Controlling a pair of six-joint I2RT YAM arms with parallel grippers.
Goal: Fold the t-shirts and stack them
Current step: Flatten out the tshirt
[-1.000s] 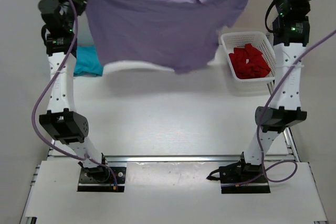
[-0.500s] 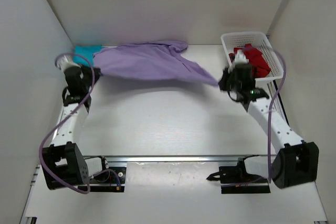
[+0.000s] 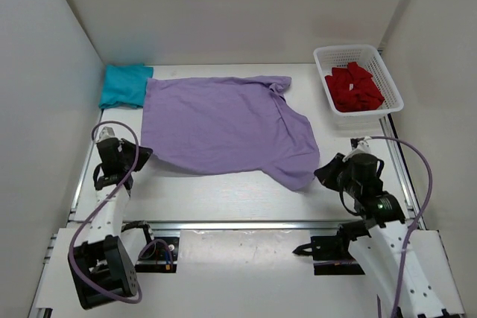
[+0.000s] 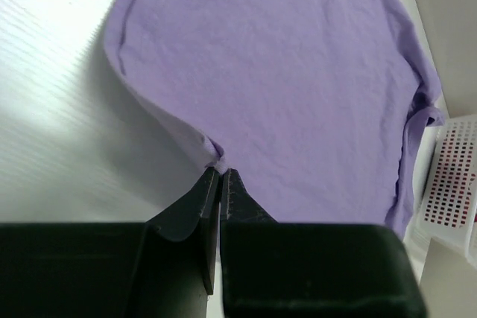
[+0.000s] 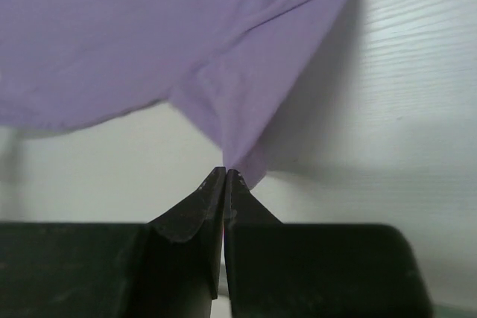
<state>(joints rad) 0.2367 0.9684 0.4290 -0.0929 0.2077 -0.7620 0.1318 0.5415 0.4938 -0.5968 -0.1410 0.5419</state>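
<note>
The lavender t-shirt [image 3: 223,124] lies spread flat across the middle of the table, sleeves toward the right. My left gripper [image 3: 141,151] is shut on its near left edge; in the left wrist view a bit of lavender cloth [image 4: 283,72] is pinched at the tips of that gripper [image 4: 220,170]. My right gripper [image 3: 320,173] is shut on the near right corner, and the right wrist view shows the cloth [image 5: 149,27] running down into the closed tips of the gripper [image 5: 225,172]. A teal t-shirt [image 3: 124,85] lies folded at the back left. The deep red t-shirt [image 3: 355,87] is crumpled in the basket.
A white mesh basket [image 3: 346,48] stands at the back right, and its wall [image 4: 455,184] also shows in the left wrist view. White walls close in the table at the left, back and right. Bare table runs between the shirt's near edge and the arm bases.
A second ago both arms held the lavender shirt stretched high in the air. They swung it down and drew back toward the near edge; it now lies flat on the table.
</note>
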